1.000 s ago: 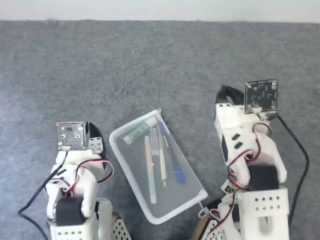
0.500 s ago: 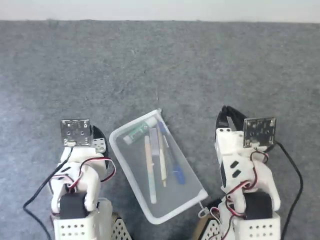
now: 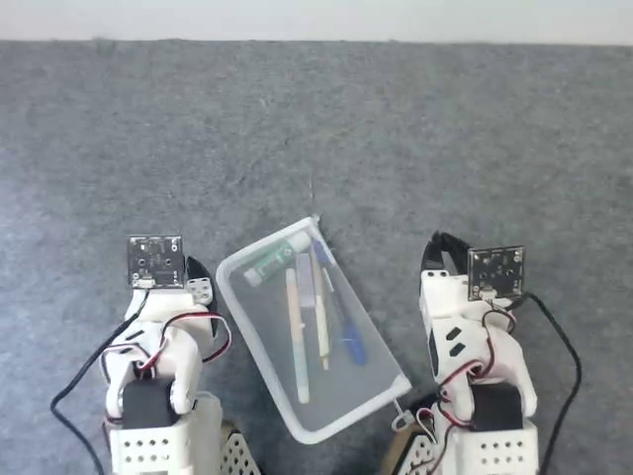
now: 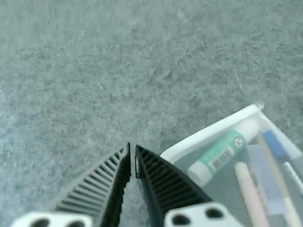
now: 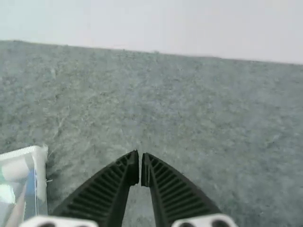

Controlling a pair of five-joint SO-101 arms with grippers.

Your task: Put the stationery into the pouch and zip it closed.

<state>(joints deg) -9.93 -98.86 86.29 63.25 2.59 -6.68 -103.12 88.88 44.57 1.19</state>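
Nearest the camera in the high view, the white left arm and the white right arm sit at the near edge of the grey felt-covered worktop. The pouch lies between them, touching neither.

The left jaws, black and ribbed, are narrowed to a thin slit with nothing between them, and hang over bare felt just beside the pouch's far left corner. The right jaws are likewise almost shut and empty, over the felt to the right of the pouch and apart from it.

The translucent rectangular plastic pouch lies flat. Its long axis runs diagonally, from a near end that points toward the right arm's base to a far end that leans left. A small metal zip pull sticks out at the near right corner; whether the zip line is fully shut cannot be told.

Inside the pouch, a cream pencil-like stick and a blue pen lie roughly along the long axis. A green-and-white glue stick lies crosswise along the far short edge.

Beyond the pouch the felt runs on to a pale wall strip.
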